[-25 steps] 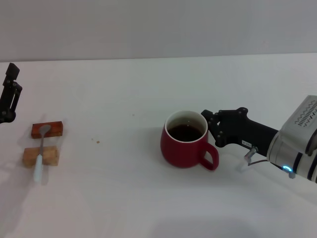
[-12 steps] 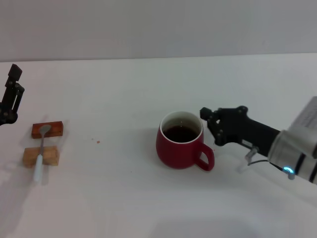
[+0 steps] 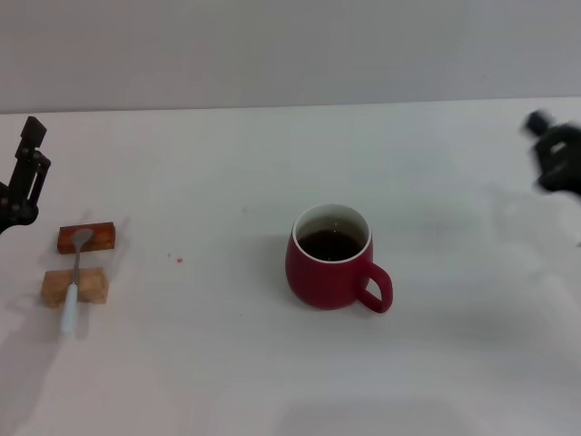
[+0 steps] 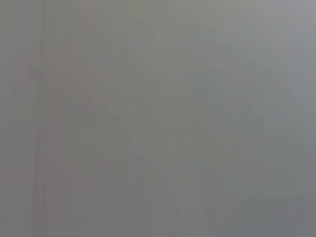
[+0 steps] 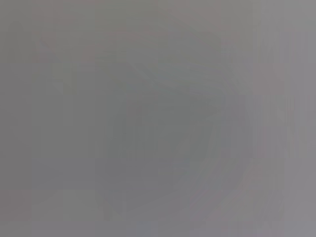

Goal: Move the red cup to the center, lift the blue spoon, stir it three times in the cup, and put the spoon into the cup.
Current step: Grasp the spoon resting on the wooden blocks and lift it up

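Observation:
The red cup (image 3: 334,259) stands upright near the middle of the white table (image 3: 272,363) in the head view, its handle toward the front right, dark liquid inside. The blue spoon (image 3: 73,282) lies across two small wooden blocks at the left, bowl away from me, pale handle toward the front. My left gripper (image 3: 27,173) is at the left edge, above and behind the spoon, apart from it. My right gripper (image 3: 554,150) is blurred at the far right edge, well away from the cup. Both wrist views show only plain grey.
A reddish wooden block (image 3: 87,238) and a pale wooden block (image 3: 74,287) hold the spoon up. A tiny crumb (image 3: 179,260) lies between the spoon and the cup. A grey wall runs behind the table.
My right gripper pushed the cup a little to the left, then drew back fast to the far right edge. My left gripper crept slightly rightward. The spoon did not move.

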Tool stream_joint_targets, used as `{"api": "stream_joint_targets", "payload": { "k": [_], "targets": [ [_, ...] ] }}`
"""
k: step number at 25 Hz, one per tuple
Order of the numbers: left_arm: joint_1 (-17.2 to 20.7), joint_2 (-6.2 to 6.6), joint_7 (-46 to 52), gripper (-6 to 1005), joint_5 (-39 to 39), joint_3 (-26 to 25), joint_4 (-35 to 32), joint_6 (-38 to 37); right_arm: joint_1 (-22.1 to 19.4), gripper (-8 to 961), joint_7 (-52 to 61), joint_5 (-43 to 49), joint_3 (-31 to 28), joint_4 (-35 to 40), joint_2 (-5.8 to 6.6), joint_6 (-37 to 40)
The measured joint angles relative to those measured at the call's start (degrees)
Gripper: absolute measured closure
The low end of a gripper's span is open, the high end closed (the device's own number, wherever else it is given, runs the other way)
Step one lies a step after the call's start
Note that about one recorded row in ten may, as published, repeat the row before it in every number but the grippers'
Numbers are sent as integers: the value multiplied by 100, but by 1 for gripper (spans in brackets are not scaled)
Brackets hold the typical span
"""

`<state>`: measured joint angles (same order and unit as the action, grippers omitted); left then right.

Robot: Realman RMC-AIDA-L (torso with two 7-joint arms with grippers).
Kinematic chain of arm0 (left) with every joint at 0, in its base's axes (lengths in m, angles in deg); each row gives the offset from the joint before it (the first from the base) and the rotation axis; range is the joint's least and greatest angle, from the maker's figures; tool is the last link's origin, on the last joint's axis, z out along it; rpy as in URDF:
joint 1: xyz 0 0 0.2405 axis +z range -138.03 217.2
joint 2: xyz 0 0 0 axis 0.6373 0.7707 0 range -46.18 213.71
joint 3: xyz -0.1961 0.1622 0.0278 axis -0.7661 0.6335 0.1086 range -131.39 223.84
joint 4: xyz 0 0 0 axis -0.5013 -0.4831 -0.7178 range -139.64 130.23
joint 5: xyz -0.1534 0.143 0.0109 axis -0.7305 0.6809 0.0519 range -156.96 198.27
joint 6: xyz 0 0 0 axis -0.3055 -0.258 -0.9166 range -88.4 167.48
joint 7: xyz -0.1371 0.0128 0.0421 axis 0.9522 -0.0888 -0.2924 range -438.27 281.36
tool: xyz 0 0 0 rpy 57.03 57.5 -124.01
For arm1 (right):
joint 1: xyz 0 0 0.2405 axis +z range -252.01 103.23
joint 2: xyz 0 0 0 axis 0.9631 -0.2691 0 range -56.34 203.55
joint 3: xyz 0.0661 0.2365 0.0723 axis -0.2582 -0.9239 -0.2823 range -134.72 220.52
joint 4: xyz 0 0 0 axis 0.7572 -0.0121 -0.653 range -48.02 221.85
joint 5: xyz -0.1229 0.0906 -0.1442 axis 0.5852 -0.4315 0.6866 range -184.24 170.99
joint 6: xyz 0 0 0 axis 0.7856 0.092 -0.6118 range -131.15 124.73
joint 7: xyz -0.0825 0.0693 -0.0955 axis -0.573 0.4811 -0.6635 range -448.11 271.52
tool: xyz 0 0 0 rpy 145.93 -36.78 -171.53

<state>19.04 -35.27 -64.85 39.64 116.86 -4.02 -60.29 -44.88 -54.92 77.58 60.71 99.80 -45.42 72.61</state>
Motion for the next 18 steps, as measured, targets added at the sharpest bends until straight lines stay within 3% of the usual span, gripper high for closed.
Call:
{"api": "stream_joint_targets", "payload": {
  "k": [7, 13, 18],
  "targets": [
    [55, 40, 614, 457, -48, -59, -28, 142, -45, 954, -750, -1267, -270, 158, 20, -50],
    [138, 69, 1382, 457, -10, -23, -25, 297, -14, 801, -988, -1975, -283, 376, 86, -186],
    [256, 115, 2132, 457, 0, 169, -49, 452, 119, 586, -1097, -2191, -296, 416, 175, -581]
  ]
}}
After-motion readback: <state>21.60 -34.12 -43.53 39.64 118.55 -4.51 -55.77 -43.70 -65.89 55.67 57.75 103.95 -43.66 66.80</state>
